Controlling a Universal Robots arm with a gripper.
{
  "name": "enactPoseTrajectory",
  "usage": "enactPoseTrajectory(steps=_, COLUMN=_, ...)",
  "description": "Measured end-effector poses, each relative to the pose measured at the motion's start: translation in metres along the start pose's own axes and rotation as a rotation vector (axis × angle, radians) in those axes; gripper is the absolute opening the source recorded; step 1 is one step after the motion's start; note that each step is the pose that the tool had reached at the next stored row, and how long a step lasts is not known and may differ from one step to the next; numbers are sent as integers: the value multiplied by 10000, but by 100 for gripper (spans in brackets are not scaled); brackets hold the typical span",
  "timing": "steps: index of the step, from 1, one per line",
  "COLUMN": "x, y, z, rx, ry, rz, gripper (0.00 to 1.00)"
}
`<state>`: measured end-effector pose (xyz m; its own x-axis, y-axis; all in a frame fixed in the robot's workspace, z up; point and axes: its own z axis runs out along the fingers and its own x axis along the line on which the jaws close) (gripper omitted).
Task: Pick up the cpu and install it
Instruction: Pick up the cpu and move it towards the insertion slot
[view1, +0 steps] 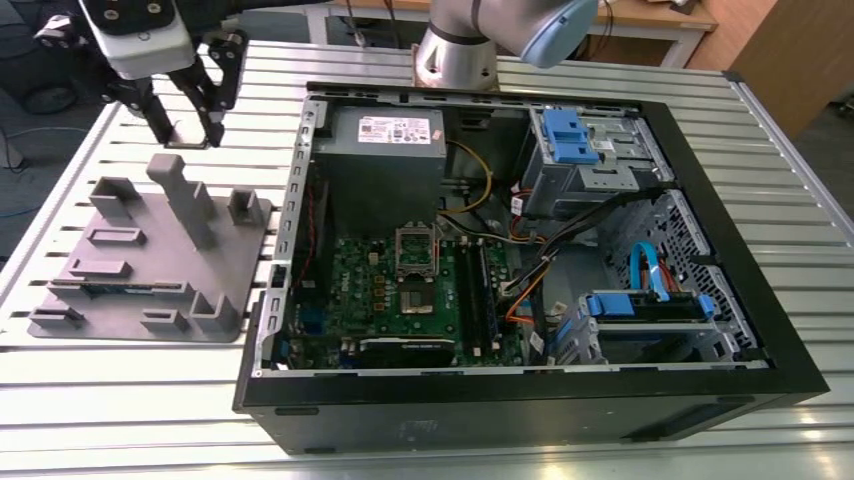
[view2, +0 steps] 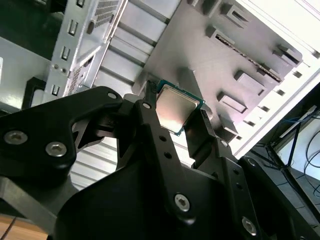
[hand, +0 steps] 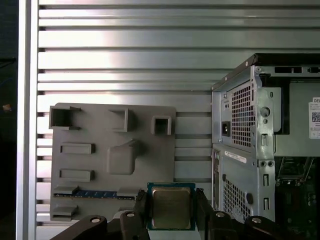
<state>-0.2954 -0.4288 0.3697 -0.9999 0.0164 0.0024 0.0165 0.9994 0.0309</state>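
Observation:
The cpu, a small square chip with a pale metal top and a green rim, is clamped between my two black fingers in both wrist views; it also shows as cpu. My gripper hangs in the air at the exterior view's far left, above the back of the grey fixture plate, shut on the chip. The motherboard lies inside the open computer case, with its square socket standing uncovered near the board's middle.
The fixture plate carries raised blocks and a tall post, plus a memory stick in one slot. The case wall rises beside the plate. Cables, blue drive bays and a power supply crowd the case.

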Motion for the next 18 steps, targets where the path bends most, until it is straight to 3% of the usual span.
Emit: enactPoseTrajectory(steps=18, x=-768, y=12, z=11, rx=1, ry=3, rz=-1, gripper=47)
